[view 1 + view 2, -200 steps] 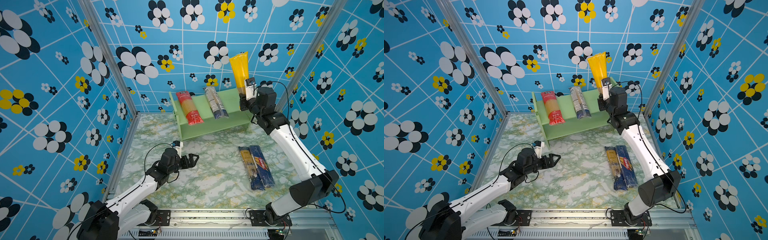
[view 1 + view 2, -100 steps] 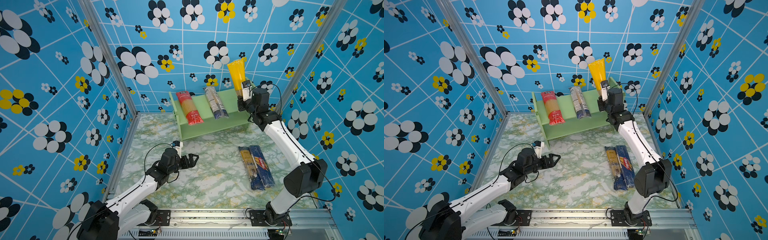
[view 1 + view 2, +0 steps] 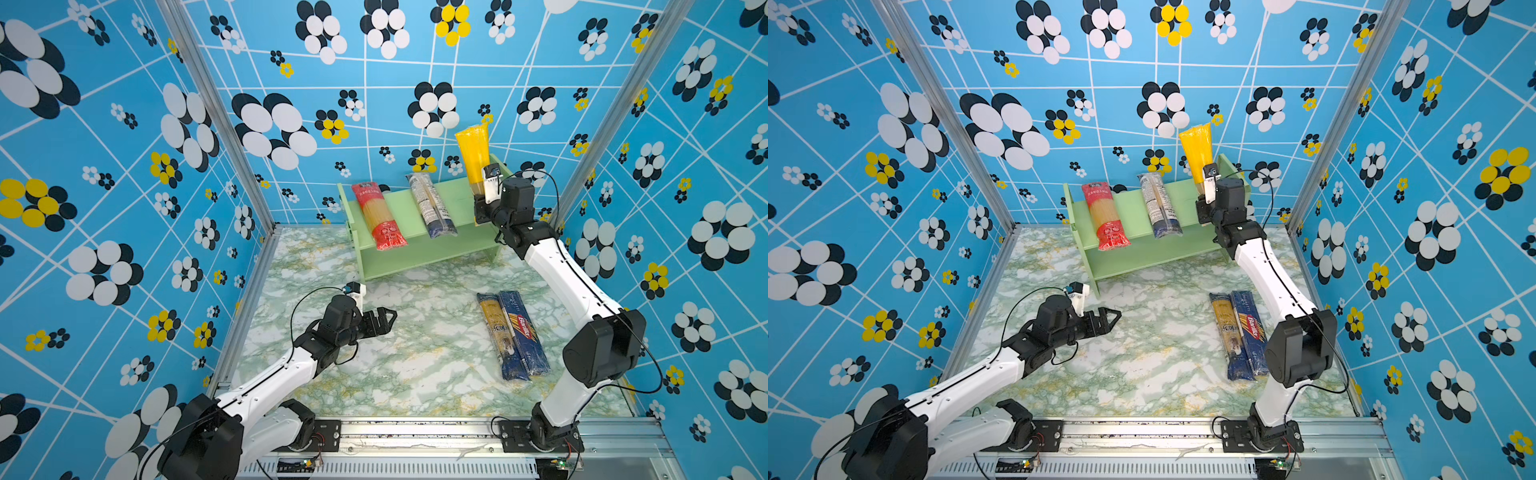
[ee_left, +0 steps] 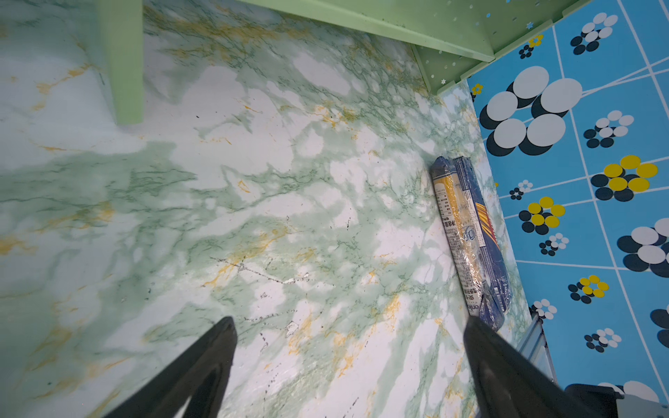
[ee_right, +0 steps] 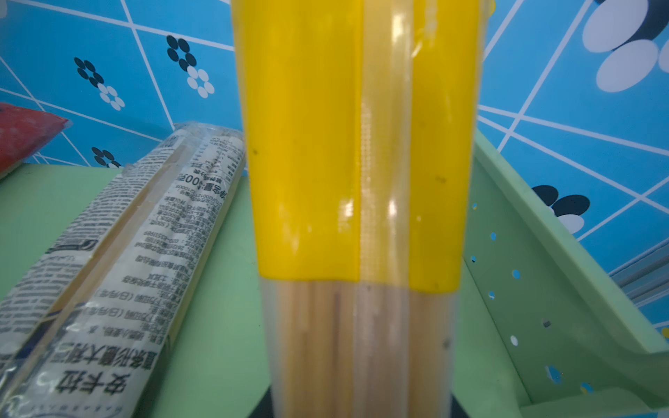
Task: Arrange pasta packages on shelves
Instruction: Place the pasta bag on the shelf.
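Observation:
The pale green shelves (image 3: 459, 203) (image 3: 1129, 208) stand at the back of the table. On the top tier lie a red pack (image 3: 378, 216) (image 3: 1106, 218) and a clear pack with a white label (image 3: 430, 205) (image 3: 1158, 205) (image 5: 119, 260). My right gripper (image 3: 482, 208) (image 3: 1204, 208) is shut on the lower end of the yellow pack (image 3: 473, 158) (image 3: 1196, 156) (image 5: 354, 144), held nearly upright over the top tier's right end. A brownish pack (image 3: 496, 332) (image 4: 458, 224) and a dark blue Barilla pack (image 3: 523, 332) (image 3: 1252, 332) lie side by side on the table. My left gripper (image 3: 386, 318) (image 4: 349, 322) is open and holds nothing.
Patterned blue walls close in the marble table (image 3: 415, 353) on three sides. A metal rail (image 3: 415, 428) runs along the front edge. The shelf's holed right side panel (image 5: 525, 289) rises close beside the yellow pack. The lower tier (image 3: 424, 257) holds nothing that I can see.
My right arm has carried the yellow pack slightly left and lower, closer to the top tier. The left arm has moved only slightly.

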